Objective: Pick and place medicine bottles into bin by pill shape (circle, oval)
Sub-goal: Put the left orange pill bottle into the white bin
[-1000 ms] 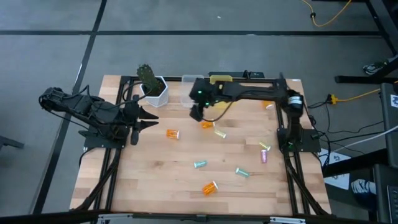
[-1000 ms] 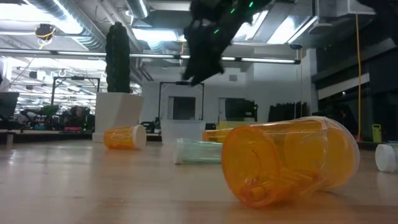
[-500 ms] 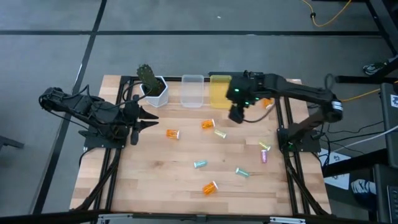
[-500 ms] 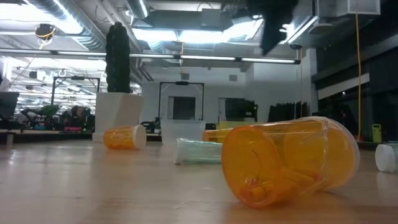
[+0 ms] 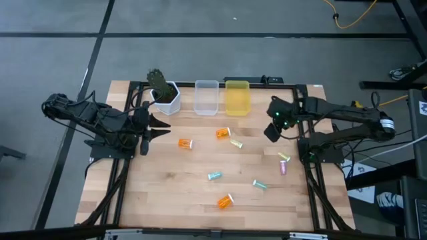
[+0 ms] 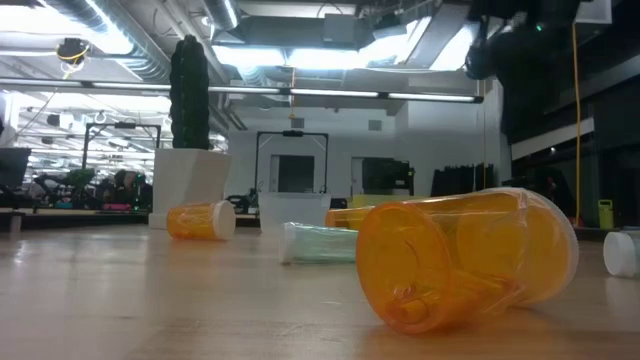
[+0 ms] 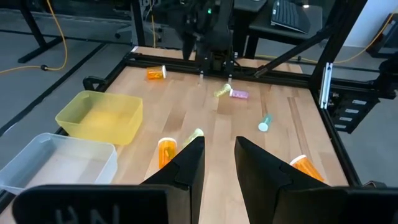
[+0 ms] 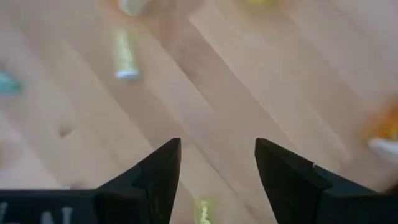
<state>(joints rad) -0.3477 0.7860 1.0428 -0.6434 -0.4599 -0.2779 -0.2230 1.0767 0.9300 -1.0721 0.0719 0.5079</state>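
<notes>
Several small medicine bottles lie on the wooden table: orange ones (image 5: pixel 185 143) (image 5: pixel 222 133) (image 5: pixel 225 200), teal ones (image 5: pixel 214 175) (image 5: pixel 259 184), pale yellow-green ones (image 5: pixel 236 143) (image 5: pixel 283 157) and a purple one (image 5: pixel 283 168). My right gripper (image 5: pixel 272 130) hangs open and empty above the table's right side, right of the yellow-green bottle; in the right wrist view (image 8: pixel 217 180) nothing lies between its fingers. My left gripper (image 5: pixel 157 127) waits open at the table's left edge. The low view shows an orange bottle (image 6: pixel 465 255) close up and a teal one (image 6: pixel 320 243) behind it.
A clear bin (image 5: pixel 206 97) and a yellow bin (image 5: pixel 237 97) stand side by side at the table's back edge. A white hexagonal cactus pot (image 5: pixel 165 97) stands to their left. Black frame rails run along both table sides.
My right arm has swung from near the clear bin, past the yellow bin, to the table's right side. The left arm and the bottles have not moved.
</notes>
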